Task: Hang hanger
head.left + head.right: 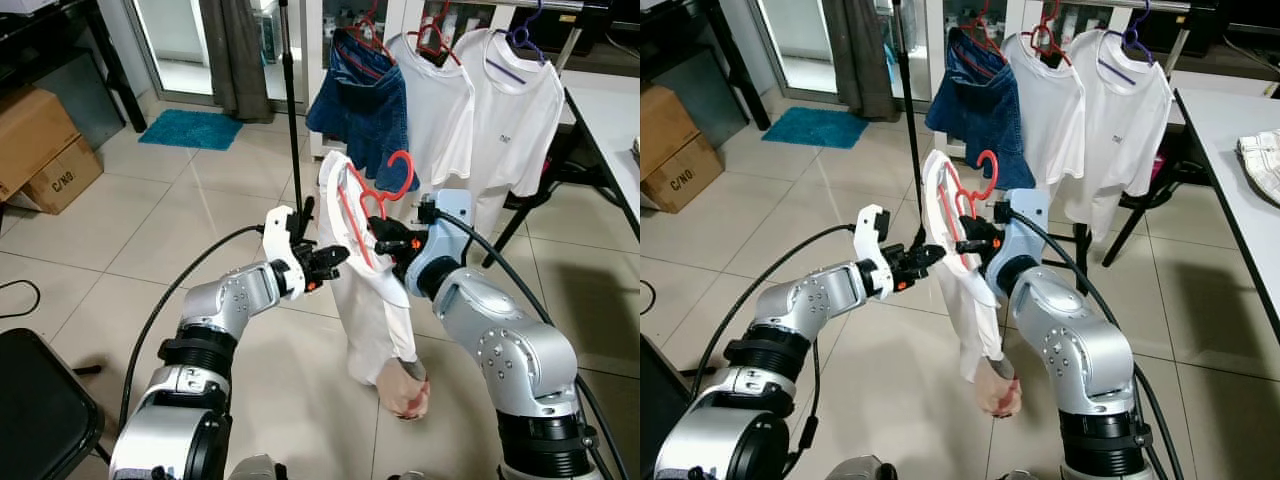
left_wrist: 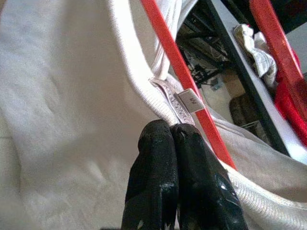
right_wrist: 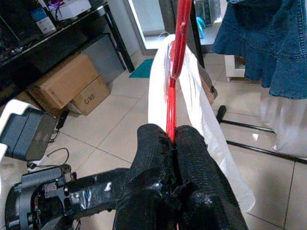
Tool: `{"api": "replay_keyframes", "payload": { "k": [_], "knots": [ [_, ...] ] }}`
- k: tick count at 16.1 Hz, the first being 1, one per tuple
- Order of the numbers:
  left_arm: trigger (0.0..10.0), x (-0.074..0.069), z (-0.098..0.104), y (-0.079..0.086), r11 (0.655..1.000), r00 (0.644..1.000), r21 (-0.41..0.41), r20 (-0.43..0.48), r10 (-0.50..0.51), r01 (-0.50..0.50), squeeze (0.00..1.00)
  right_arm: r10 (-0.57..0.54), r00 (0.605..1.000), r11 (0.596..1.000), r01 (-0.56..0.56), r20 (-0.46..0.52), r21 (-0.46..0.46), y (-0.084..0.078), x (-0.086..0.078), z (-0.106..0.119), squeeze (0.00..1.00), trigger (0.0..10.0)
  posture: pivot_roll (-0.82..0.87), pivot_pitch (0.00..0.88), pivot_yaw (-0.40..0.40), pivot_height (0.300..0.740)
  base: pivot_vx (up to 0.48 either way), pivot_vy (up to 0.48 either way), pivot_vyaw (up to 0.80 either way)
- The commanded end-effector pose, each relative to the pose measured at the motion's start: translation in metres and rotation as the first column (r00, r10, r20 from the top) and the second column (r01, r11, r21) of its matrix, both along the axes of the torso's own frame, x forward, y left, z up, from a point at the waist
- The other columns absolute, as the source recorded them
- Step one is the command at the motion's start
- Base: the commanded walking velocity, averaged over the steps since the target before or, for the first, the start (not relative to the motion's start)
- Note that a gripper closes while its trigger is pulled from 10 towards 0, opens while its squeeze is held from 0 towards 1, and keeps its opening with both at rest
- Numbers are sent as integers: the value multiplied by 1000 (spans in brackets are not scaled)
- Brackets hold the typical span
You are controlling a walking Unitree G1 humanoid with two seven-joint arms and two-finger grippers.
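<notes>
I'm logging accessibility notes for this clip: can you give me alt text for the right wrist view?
The right pincer is shut on the thin red hanger, which rises straight up with a white garment draped over it. Behind hangs a blue denim skirt; cardboard boxes sit on the tiled floor, and part of the left arm shows low in the frame.

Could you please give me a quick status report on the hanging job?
Right gripper shut on red hanger. Left gripper shut at white shirt collar. Hanger not yet on rack; hung clothes crowd the rail.
</notes>
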State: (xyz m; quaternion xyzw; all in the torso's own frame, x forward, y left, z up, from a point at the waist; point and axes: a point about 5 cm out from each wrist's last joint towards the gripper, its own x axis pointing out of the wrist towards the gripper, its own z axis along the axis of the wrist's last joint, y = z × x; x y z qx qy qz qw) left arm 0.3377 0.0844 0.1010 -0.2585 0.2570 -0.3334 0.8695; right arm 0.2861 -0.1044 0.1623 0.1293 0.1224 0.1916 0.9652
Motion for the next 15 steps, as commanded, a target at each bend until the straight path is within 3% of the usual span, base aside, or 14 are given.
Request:
{"api": "replay_keyframes", "payload": {
  "k": [1, 4, 7, 10, 14, 15],
  "knots": [
    [0, 3, 5, 3, 997, 998, 73, 58, -10, 5, 0, 15, 999, 1000, -15, 48, 10, 3, 2, 13, 0, 10000, 67, 9, 67, 740, 0, 0, 0],
    [0, 3, 20, 0, 990, 991, 138, 127, -41, 23, 0, -15, 999, 1000, 15, 44, -2, 2, 4, 10, 0, 10000, 67, 9, 67, 740, 0, 0, 0],
    [0, -8, 34, -10, 981, 974, 172, 195, -118, 85, 0, -43, 999, 999, 44, 30, -13, -2, 5, 6, 0, 10000, 75, 10, 70, 740, 0, 0, 0],
    [0, -11, 41, -12, 978, 966, 189, 224, -133, 91, 0, -47, 999, 999, 48, 25, -16, -2, 6, 5, 0, 10000, 79, 11, 67, 740, 0, 0, 0],
    [0, -23, 46, -20, 935, 928, 300, 258, -269, 188, 0, -49, 999, 999, 50, 14, -20, -2, 7, 2, 0, 10000, 83, 7, 67, 740, 0, 0, 0],
    [0, -28, 47, -22, 908, 906, 345, 259, -334, 236, 0, -57, 998, 998, 57, 8, -20, -2, 7, 1, 0, 10000, 83, 7, 67, 740, 0, 0, 0]
  ]
}}
